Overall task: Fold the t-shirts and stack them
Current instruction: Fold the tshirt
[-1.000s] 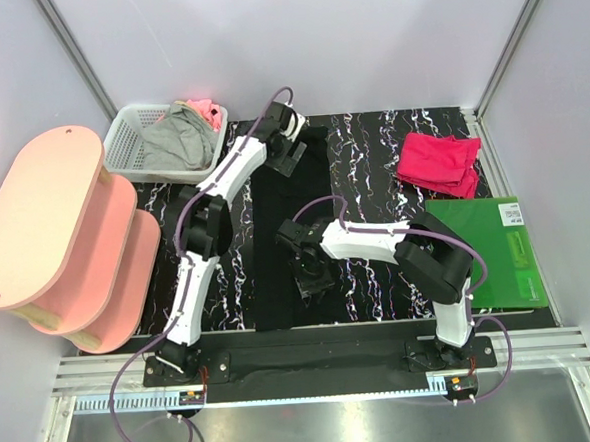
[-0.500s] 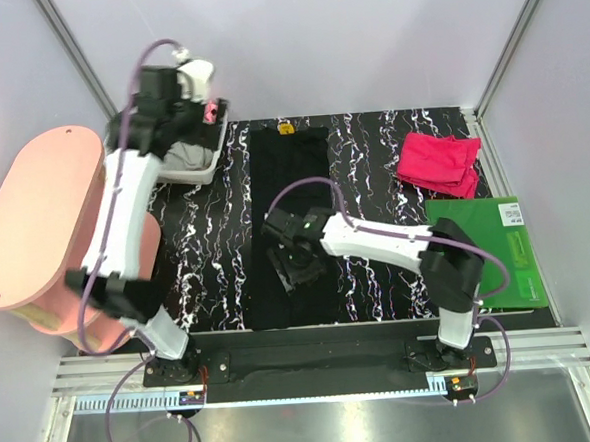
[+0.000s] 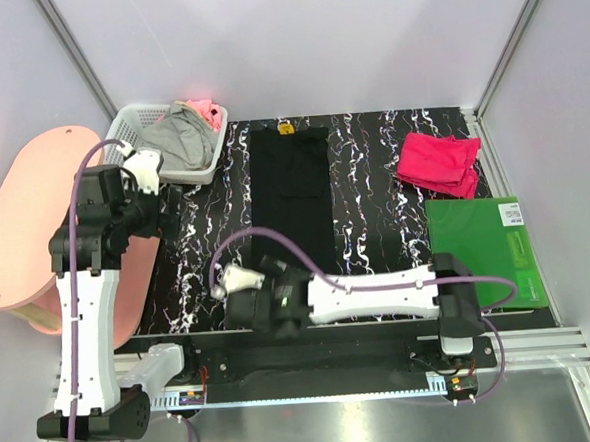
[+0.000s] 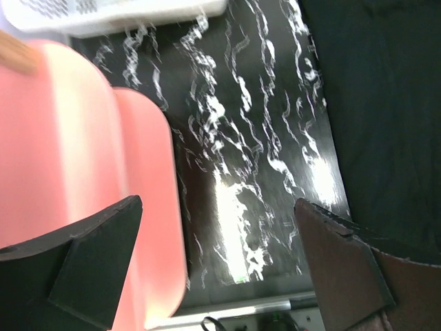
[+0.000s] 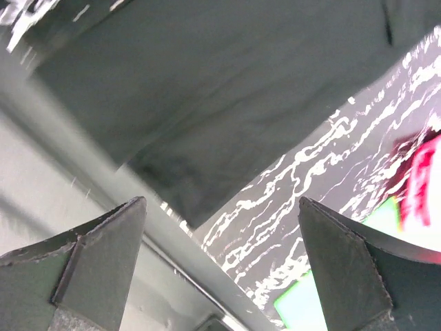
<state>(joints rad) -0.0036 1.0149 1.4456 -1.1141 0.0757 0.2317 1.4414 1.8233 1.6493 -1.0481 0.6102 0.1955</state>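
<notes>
The black t-shirt (image 3: 292,196) lies as a long narrow strip down the middle of the table, its near end under my right arm. It also shows in the left wrist view (image 4: 386,103) and the right wrist view (image 5: 207,83). The crimson-pink t-shirt (image 3: 439,162) lies folded at the far right (image 5: 424,186). My left gripper (image 3: 159,204) (image 4: 220,262) hangs open high over the table's left side, holding nothing. My right gripper (image 3: 264,313) (image 5: 224,255) is open and empty by the near edge, at the black t-shirt's near end.
A white lattice basket (image 3: 129,131) (image 4: 117,14) with grey and pink cloth stands at the far left. A pink shelf unit (image 3: 36,237) (image 4: 69,152) stands close beside my left arm. A green board (image 3: 487,254) (image 5: 303,303) lies at the right. A metal rail (image 3: 324,364) runs along the near edge.
My right gripper opened, let go of the black t-shirt and rose. My left arm swung from the t-shirt's far end past the basket to beside the pink shelf.
</notes>
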